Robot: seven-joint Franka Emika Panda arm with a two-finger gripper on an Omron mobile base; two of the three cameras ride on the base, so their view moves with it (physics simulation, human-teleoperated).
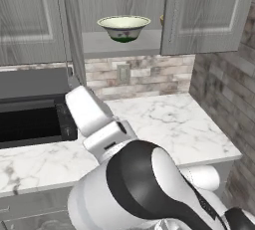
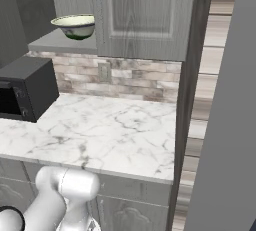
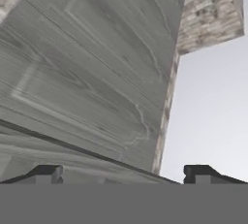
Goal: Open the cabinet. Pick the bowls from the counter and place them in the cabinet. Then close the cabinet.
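Hand view: claw point(image 3: 123, 172) spread wide, facing the cabinet point(image 3: 87, 72) door.

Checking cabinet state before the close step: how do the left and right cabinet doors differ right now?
Left door is swung open and shows edge-on in the left base view; right door faces the camera, covering its side of the cabinet. Left door's slim bar handle stands out clear of the door; right door's handle lies on its face. Both are grey wood-grain. The patterned bowl sits on the shelf between them.
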